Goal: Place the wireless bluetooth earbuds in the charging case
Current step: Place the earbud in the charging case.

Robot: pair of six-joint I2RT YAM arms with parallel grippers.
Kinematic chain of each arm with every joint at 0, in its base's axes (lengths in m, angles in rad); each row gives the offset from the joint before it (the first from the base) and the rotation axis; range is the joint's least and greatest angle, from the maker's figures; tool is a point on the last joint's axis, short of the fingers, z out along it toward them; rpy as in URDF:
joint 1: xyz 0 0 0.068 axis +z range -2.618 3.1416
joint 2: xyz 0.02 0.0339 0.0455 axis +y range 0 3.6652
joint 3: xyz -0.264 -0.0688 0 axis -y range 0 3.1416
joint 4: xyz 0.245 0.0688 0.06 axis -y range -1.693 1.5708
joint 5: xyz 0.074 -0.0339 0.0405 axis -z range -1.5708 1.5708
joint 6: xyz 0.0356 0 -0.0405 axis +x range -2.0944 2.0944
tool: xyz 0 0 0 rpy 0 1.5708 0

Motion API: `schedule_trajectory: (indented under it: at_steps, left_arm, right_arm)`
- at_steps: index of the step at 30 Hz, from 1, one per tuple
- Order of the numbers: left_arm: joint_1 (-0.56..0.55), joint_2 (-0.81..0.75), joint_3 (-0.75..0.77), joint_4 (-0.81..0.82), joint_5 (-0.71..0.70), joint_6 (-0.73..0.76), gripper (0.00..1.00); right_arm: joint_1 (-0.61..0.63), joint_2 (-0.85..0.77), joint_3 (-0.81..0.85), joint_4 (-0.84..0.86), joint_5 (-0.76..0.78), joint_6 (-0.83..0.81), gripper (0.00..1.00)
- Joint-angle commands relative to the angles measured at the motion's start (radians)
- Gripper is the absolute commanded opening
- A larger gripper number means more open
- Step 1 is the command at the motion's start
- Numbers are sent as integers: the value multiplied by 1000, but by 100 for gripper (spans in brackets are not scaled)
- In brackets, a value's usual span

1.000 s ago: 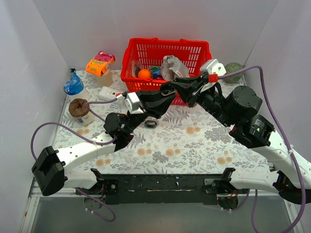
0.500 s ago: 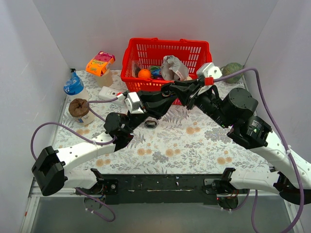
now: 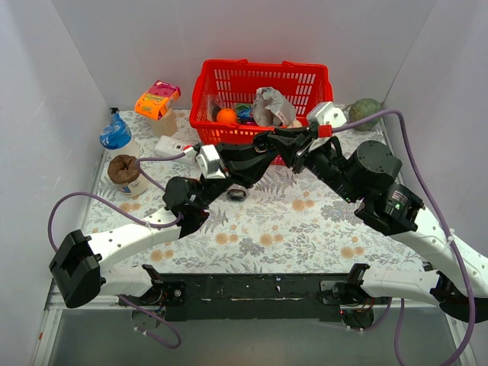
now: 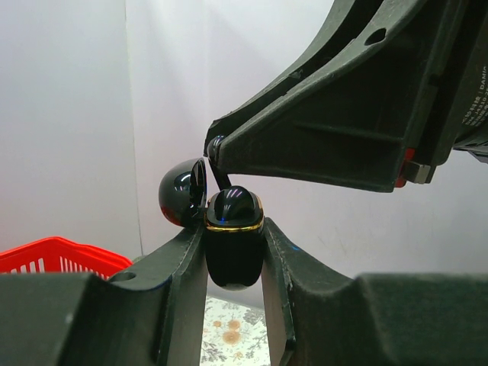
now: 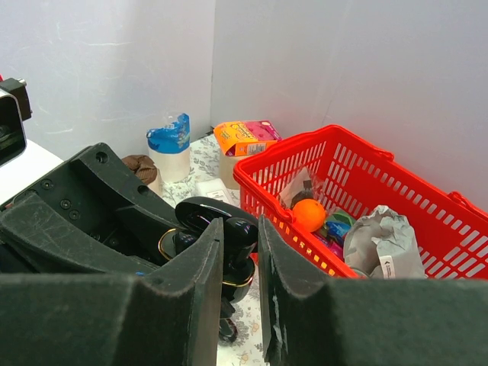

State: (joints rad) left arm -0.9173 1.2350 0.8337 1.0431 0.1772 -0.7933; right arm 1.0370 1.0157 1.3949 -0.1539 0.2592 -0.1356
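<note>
charging case (image 4: 232, 263) is clamped by left gripper (image 4: 232, 229), earbud (image 4: 216, 146) pinched above it by right gripper (image 5: 240, 223), red basket (image 3: 200, 99) close behind.

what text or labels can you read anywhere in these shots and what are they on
No text reads clearly enough to quote.
print on the pale sticker on the right gripper: sideways, cut by the frame edge, illegible
print on the white tag on the grey crumpled bag: too small
print on the orange and pink carton: blurred
the blue-topped white container: blurred
</note>
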Motion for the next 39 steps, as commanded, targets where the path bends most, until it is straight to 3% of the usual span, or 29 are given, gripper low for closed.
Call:
schedule_trajectory:
  at_steps: [1, 23, 26, 28, 29, 39]
  left_arm:
    - [5, -34, 45, 6, 4, -3, 0]
    - [5, -11, 70, 8, -1, 14, 0]
    - [5, -11, 70, 9, -1, 16, 0]
    - [5, -9, 68, 9, 1, 14, 0]
    - [5, -9, 67, 9, 2, 14, 0]
    - [5, -6, 64, 9, 5, 12, 0]
  right_arm:
    - [6, -20, -11, 53, 5, -13, 1]
    - [6, -49, -43, 22, -74, 5, 1]
    - [6, -48, -43, 20, -77, 10, 15]
    - [6, -49, -40, 19, -75, 13, 18]
    - [6, -49, -39, 19, -75, 14, 25]
    - [6, -39, -20, 22, -84, 27, 45]
